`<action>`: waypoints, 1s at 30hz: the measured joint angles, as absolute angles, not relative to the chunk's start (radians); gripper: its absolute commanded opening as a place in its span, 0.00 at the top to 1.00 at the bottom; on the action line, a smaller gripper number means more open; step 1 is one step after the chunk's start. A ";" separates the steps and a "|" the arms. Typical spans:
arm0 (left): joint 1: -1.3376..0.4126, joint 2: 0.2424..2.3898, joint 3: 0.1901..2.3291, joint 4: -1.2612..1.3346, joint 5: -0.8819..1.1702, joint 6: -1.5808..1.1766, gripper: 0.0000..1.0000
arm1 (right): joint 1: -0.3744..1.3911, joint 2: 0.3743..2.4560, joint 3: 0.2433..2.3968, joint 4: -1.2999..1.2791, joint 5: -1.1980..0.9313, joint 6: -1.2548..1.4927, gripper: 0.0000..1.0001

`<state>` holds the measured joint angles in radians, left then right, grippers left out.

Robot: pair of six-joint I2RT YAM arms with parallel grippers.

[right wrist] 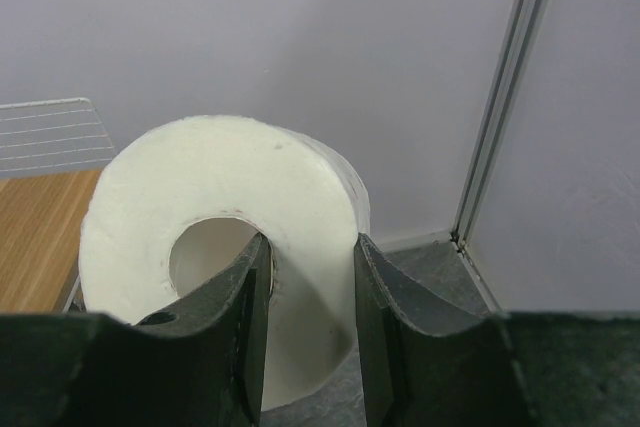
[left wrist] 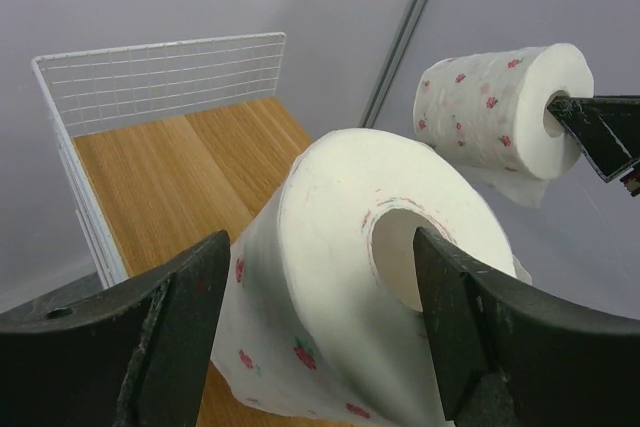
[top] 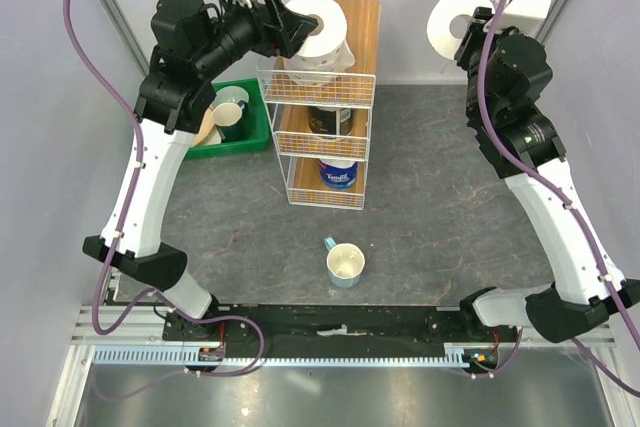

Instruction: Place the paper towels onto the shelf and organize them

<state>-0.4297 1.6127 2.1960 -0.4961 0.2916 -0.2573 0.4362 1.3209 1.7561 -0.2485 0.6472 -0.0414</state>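
Observation:
My left gripper is shut on a white paper towel roll with small red prints, one finger inside the core and one outside. It holds the roll tilted over the top board of the white wire shelf, a loose sheet hanging down. My right gripper is shut on a second white roll, one finger inside the core and one outside. It holds that roll in the air to the right of the shelf. A dark can stands on the middle tier and a blue can on the lower tier.
A green tray of dishes stands left of the shelf. A pale blue cup stands on the grey table in front of the shelf. Grey walls and a metal post close in behind.

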 measured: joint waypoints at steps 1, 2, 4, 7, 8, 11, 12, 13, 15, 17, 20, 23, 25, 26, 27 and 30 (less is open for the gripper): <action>-0.430 1.615 2.196 -0.491 0.292 -0.260 0.19 | 0.435 1.319 1.756 -0.249 0.647 -0.042 0.66; -0.430 1.616 2.196 -0.485 0.292 -0.264 0.18 | 0.434 1.318 1.756 -0.249 0.647 -0.042 0.66; -0.430 1.619 2.194 -0.474 0.295 -0.271 0.18 | 0.432 1.315 1.754 -0.249 0.647 -0.042 0.66; -0.430 1.628 2.193 -0.458 0.297 -0.283 0.18 | 0.430 1.311 1.748 -0.249 0.647 -0.041 0.66; -0.430 1.630 2.192 -0.453 0.297 -0.287 0.18 | 0.430 1.310 1.747 -0.249 0.647 -0.041 0.66; -0.430 1.632 2.190 -0.442 0.298 -0.296 0.17 | 0.428 1.310 1.745 -0.249 0.646 -0.040 0.66; -0.430 1.632 2.190 -0.439 0.299 -0.298 0.17 | 0.428 1.310 1.745 -0.249 0.646 -0.040 0.66; -0.430 1.632 2.188 -0.433 0.299 -0.302 0.17 | 0.427 1.310 1.745 -0.249 0.646 -0.039 0.66; -0.430 1.631 2.180 -0.417 0.299 -0.305 0.16 | 0.427 1.310 1.745 -0.249 0.643 -0.038 0.66; -0.430 1.626 2.157 -0.389 0.299 -0.309 0.15 | 0.423 1.311 1.745 -0.249 0.639 -0.037 0.66; -0.430 1.610 2.124 -0.361 0.298 -0.315 0.14 | 0.418 1.324 1.758 -0.248 0.636 -0.037 0.66; -0.430 1.593 2.115 -0.348 0.297 -0.318 0.14 | 0.414 1.350 1.783 -0.248 0.630 -0.036 0.66; -0.430 1.576 2.114 -0.334 0.297 -0.318 0.14 | 0.413 1.368 1.798 -0.249 0.624 -0.033 0.66; -0.430 1.568 2.113 -0.332 0.295 -0.318 0.14 | 0.412 1.375 1.804 -0.248 0.622 -0.031 0.66; -0.430 1.557 2.110 -0.326 0.293 -0.318 0.14 | 0.410 1.383 1.808 -0.249 0.620 -0.029 0.66; -0.430 1.513 2.092 -0.305 0.285 -0.318 0.14 | 0.402 1.405 1.836 -0.250 0.612 -0.027 0.66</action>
<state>-0.4297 1.5131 2.0918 -0.3054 0.2848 -0.3180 0.4023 1.4048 1.8359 -0.2504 0.6121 -0.0273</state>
